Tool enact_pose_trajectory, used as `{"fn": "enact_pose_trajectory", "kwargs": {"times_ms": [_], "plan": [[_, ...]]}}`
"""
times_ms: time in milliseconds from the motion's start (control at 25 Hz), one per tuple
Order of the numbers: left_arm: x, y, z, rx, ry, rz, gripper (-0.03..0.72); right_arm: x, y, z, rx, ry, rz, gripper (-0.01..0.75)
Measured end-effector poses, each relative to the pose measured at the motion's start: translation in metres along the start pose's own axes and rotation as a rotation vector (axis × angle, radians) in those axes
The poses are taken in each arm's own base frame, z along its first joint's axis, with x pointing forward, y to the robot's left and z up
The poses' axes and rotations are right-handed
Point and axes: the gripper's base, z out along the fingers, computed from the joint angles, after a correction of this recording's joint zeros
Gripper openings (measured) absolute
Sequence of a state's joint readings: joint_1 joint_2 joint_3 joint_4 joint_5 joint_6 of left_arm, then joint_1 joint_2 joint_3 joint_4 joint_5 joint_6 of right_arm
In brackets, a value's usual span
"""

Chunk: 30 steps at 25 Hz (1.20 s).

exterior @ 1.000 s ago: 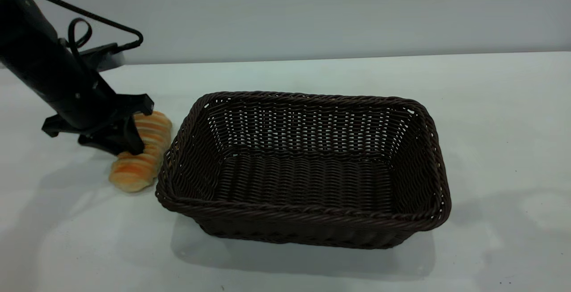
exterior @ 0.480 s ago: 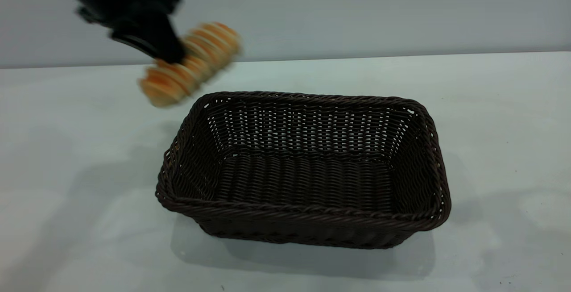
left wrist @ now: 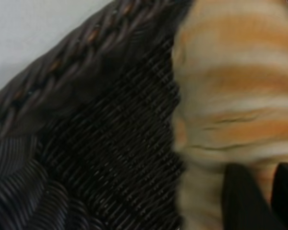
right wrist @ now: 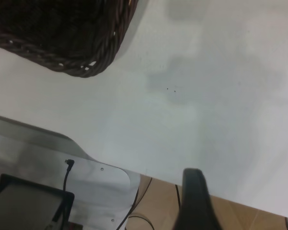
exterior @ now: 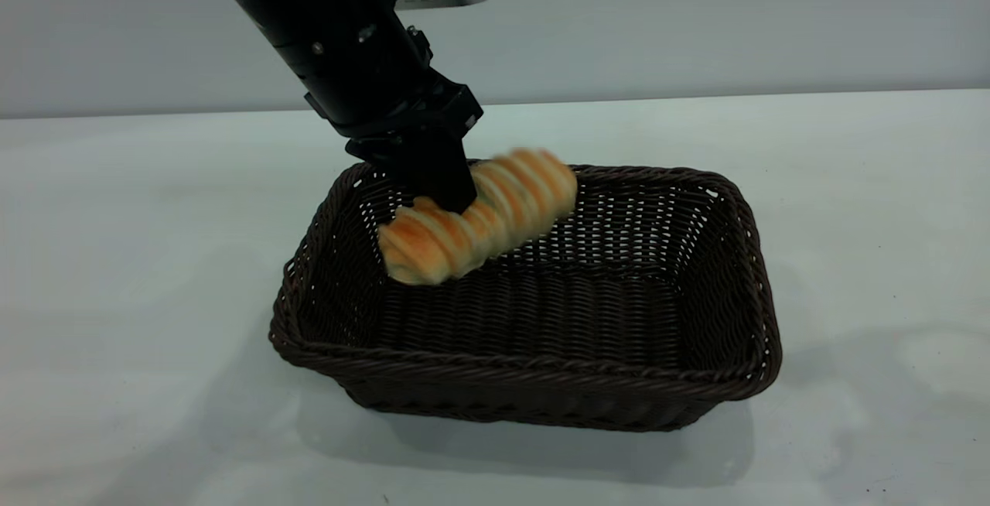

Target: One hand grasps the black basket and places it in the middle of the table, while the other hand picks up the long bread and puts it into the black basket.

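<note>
So in about a second the long bread [exterior: 478,216] went from lying on the table [exterior: 139,274] just beside the black basket [exterior: 534,378], to being swung up in the air, to hanging over the basket's left-rear part, inside the rim line. The left gripper [exterior: 433,181] was clamped across the middle of the roll, holding it tilted, with the far end higher than the near end. It looked clear of the woven floor, though the left wrist view [left wrist: 230,96] only showed bread right up against the weave, so hard to say how close.

The basket hadn't budged across those frames and sat roughly mid-table, so that half looked done. What seemed left was lowering and letting go.

The right gripper [right wrist: 194,199] was off to the side, past the basket's corner over bare table; its fingers were open.
</note>
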<state>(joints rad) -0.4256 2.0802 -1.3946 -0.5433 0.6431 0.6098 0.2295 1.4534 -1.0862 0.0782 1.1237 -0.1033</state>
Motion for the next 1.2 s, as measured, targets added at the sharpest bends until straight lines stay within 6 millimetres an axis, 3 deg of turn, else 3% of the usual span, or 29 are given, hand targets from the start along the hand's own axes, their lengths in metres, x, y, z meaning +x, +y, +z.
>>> {"fn": "enact_pose_trajectory", "kwargs": {"times_ms": [160, 280, 400, 560, 680, 800, 960, 1080, 1200], "plan": [[-0.005, 0.004, -0.017, -0.016, -0.018, -0.028, 0.403, 0.0, 0.0, 0.0, -0.001, -0.002, 0.001, 0.562], [-0.013, 0.01, -0.058, -0.071, -0.042, -0.037, 0.473, 0.0, 0.0, 0.0, -0.001, 0.003, 0.001, 0.562], [-0.013, 0.016, -0.118, -0.184, -0.061, -0.058, 0.48, 0.003, 0.0, 0.0, -0.004, 0.028, 0.0, 0.562], [0.005, 0.015, -0.191, -0.325, -0.077, -0.148, 0.472, 0.008, 0.001, -0.006, -0.004, 0.042, -0.003, 0.562], [0.024, -0.002, -0.237, -0.402, -0.089, -0.153, 0.469, 0.016, 0.003, -0.021, -0.003, 0.007, -0.006, 0.562], [0.045, -0.021, -0.272, -0.448, -0.082, -0.142, 0.468, 0.027, 0.005, -0.042, 0.002, -0.06, -0.012, 0.562], [0.059, -0.039, -0.3, -0.493, -0.16, -0.121, 0.468, 0.053, 0.009, -0.066, 0.009, -0.156, -0.019, 0.562], [0.077, -0.048, -0.304, -0.494, -0.164, -0.12, 0.468, 0.084, 0.011, -0.075, 0.013, -0.208, -0.023, 0.562], [0.108, -0.058, -0.297, -0.484, -0.131, -0.128, 0.468, 0.118, 0.014, -0.08, 0.017, -0.264, -0.028, 0.562]]}}
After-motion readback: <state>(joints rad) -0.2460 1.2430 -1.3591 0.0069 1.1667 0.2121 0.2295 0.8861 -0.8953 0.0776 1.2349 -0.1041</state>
